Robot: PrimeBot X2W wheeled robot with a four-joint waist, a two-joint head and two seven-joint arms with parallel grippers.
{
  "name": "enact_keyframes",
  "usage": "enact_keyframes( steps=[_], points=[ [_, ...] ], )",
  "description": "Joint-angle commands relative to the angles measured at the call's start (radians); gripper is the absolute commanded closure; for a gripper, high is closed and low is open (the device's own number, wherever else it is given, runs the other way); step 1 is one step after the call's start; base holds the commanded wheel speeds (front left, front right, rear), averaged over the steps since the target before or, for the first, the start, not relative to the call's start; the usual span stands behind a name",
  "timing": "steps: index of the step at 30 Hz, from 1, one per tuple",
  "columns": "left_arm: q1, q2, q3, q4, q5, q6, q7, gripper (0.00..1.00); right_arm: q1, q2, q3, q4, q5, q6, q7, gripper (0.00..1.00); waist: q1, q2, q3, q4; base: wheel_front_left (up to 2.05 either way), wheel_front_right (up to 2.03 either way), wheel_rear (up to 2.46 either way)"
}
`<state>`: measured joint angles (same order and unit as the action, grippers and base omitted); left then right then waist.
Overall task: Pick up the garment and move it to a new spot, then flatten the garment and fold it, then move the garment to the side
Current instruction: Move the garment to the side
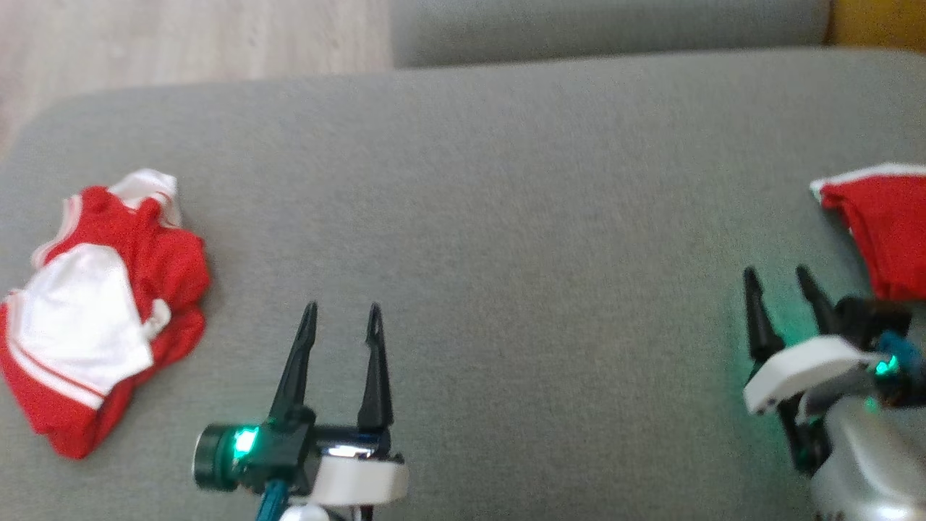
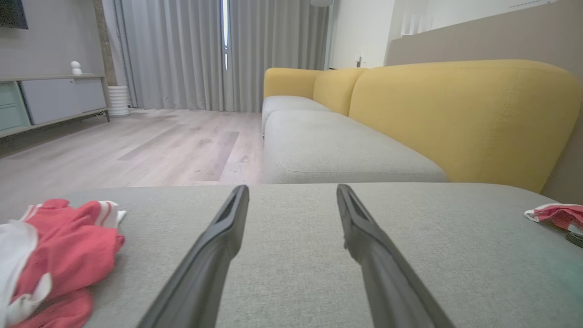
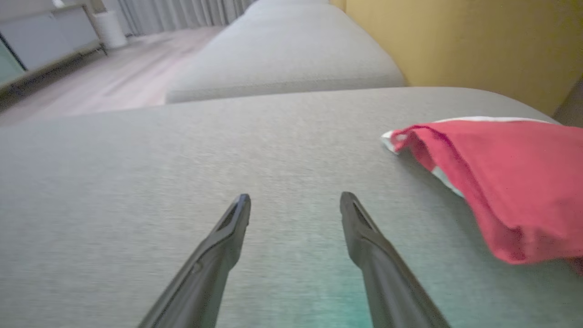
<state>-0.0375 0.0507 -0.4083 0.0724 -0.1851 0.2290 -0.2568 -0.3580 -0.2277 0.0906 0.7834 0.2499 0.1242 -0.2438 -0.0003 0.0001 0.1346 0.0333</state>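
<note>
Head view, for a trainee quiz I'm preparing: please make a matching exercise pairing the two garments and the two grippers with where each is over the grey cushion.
Things:
1. crumpled garment
2. smoother garment
3. left gripper
4. right gripper

Places:
A. open, close beside the smoother garment
B. cut off by the view's right edge
C. bunched at the left end of the cushion
D. open, over bare cushion left of the middle

Pairs: 1-C, 2-B, 3-D, 4-A

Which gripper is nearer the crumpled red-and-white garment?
Left. The left gripper is just right of the crumpled garment; the right gripper is across the cushion, beside the other red garment.
</note>
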Motion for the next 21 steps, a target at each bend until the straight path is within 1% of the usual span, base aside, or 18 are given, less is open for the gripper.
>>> enact_keyframes(
  steps=[1, 3, 4, 7, 10, 13, 17, 21],
  points=[
    [0.016, 0.000, 0.046, -0.037, 0.000, 0.007, -0.005, 0.00, 0.053, 0.014, 0.029, -0.082, 0.031, 0.007, -0.017, 0.00, 0.0003, -0.0001, -0.098, 0.059, 0.00, 0.00, 0.00],
    [0.045, 0.000, 0.055, -0.041, 0.004, 0.007, -0.005, 0.00, 0.122, 0.040, 0.021, -0.161, 0.056, 0.007, -0.017, 0.00, 0.0003, -0.0001, -0.131, 0.067, 0.00, 0.00, 0.00],
    [0.045, 0.000, 0.055, -0.041, 0.004, 0.007, -0.005, 0.00, 0.122, 0.040, 0.021, -0.161, 0.056, 0.007, -0.017, 0.00, 0.0003, -0.0001, -0.131, 0.067, 0.00, 0.00, 0.00],
    [0.079, -0.001, 0.069, -0.057, 0.029, 0.003, -0.005, 0.00, 0.231, 0.072, 0.014, -0.300, 0.066, 0.007, -0.018, 0.00, 0.0003, -0.0001, -0.165, 0.076, 0.00, 0.00, 0.00],
    [0.114, -0.001, 0.090, -0.069, 0.051, -0.001, -0.005, 0.00, 0.331, 0.087, 0.012, -0.436, 0.037, 0.007, -0.018, 0.00, 0.0003, -0.0001, -0.194, 0.074, 0.00, 0.00, 0.00],
    [0.148, -0.001, 0.111, -0.073, 0.065, -0.010, -0.005, 0.00, 0.404, 0.097, -0.010, -0.537, -0.031, 0.007, -0.018, 0.00, 0.0003, -0.0001, -0.216, 0.067, 0.00, 0.00, 0.00],
    [0.185, -0.001, 0.139, -0.069, 0.073, -0.018, -0.005, 0.00, 0.475, 0.116, -0.032, -0.597, -0.081, 0.007, -0.018, 0.00, 0.0003, -0.0001, -0.240, 0.060, 0.00, 0.00, 0.00],
    [0.202, -0.001, 0.156, -0.058, 0.087, -0.033, -0.005, 0.00, 0.516, 0.131, -0.042, -0.619, -0.090, 0.007, -0.018, 0.00, 0.0003, -0.0001, -0.257, 0.056, 0.00, 0.00, 0.00]
  ],
)
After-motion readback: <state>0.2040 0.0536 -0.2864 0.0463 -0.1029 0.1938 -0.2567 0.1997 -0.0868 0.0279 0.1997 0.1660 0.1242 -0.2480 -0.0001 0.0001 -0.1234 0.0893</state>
